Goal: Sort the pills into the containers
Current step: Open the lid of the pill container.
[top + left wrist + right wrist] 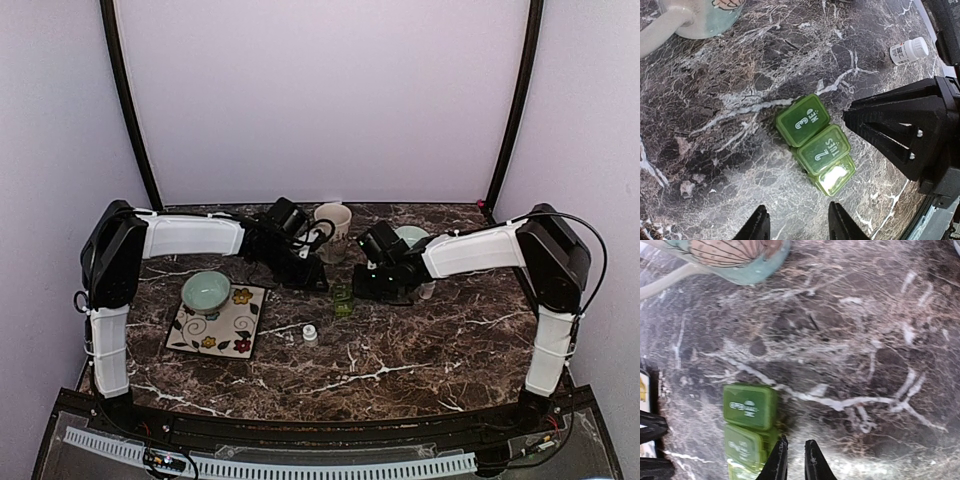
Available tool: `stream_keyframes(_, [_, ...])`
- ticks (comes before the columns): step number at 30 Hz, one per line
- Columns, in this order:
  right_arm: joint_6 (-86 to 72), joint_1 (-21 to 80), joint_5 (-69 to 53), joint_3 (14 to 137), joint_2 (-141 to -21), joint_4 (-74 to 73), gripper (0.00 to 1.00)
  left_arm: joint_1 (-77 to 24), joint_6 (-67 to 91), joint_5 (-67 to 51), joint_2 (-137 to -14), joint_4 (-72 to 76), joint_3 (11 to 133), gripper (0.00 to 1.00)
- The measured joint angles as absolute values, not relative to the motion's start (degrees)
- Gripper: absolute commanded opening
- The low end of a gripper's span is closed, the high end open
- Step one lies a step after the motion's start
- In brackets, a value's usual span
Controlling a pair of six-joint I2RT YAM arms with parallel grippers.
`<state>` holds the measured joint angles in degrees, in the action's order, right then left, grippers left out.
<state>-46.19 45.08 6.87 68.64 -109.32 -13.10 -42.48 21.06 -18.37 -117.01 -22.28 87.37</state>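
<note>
As glare washes pill box point(816, 144) | third lid's label unreadable

Pill box point(747, 432) 3rd compt. in frame

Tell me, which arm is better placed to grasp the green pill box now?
Probably the left. The left gripper has open jaws, and the pill box lies just ahead of them. The right gripper is nearly shut, its tips beside the box.
</note>
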Motion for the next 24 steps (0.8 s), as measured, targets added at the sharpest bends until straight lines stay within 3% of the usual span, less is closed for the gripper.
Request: stream_keyframes(24, [-46.54, 44.88, -0.19, 68.45, -110.06, -8.03, 0.13, -42.5, 23.92, -18.61, -117.12, -19.35, 86.04, 0.45])
